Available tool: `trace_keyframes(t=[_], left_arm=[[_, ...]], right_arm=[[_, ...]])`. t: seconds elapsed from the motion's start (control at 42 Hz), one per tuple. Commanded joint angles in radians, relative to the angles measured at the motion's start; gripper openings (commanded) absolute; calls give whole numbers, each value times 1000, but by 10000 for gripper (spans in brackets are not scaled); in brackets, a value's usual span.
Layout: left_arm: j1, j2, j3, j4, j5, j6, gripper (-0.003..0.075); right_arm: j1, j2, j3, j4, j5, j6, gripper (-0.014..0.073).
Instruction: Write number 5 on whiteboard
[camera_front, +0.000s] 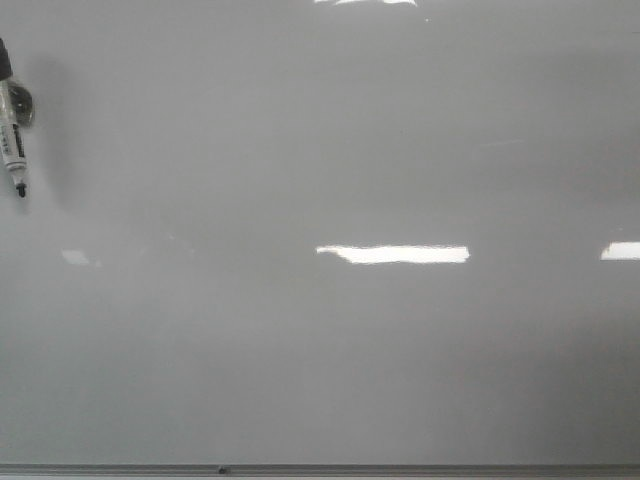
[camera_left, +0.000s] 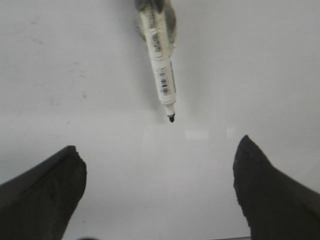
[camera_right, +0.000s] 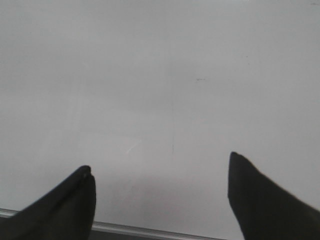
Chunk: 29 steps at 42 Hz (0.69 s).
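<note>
Pictured: glossy pale whiteboard (camera_front: 330, 150) filling the front view, thin grey bottom edge (camera_front: 320, 468) below, bright light reflections (camera_front: 395, 254) across its middle. No number 5 visible on the board. At the far left edge, a white marker (camera_front: 14, 128) pointing black tip down, uncapped. In the wrist views, left gripper (camera_left: 160, 192) and right gripper (camera_right: 161, 197) both spread wide, holding nothing, facing the board.

Pale grey-white, glossy whiteboard (camera_front: 330, 150) with bright white reflection bars and a thin grey metal strip along its lower edge. Cream-white marker (camera_front: 14, 140) near its left edge, black-tipped, printed with a black barcode. Matte black tool fingers (camera_left: 40, 200).
</note>
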<state>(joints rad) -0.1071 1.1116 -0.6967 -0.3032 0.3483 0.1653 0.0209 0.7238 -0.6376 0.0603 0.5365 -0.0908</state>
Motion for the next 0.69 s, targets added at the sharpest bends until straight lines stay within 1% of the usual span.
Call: trace_keyframes(t=[0.0, 0.191, 0.381, 0.501, 0.667], left_arm=[[-35, 42, -34, -21, -149, 4, 585], [-41, 143, -34, -19, -319, 4, 585], [-41, 225, -40, -19, -413, 4, 573], [-41, 268, -69, -19, -421, 4, 514], [-41, 310, -104, -19, -421, 4, 380]], right_arm=[[-5, 4, -29, 7, -77, -5, 570], [-5, 4, -29, 7, -77, -5, 570], [-5, 4, -29, 7, -77, -5, 570], [-5, 4, -29, 7, -77, -5, 570], [-5, 4, -29, 7, -77, -5, 570]])
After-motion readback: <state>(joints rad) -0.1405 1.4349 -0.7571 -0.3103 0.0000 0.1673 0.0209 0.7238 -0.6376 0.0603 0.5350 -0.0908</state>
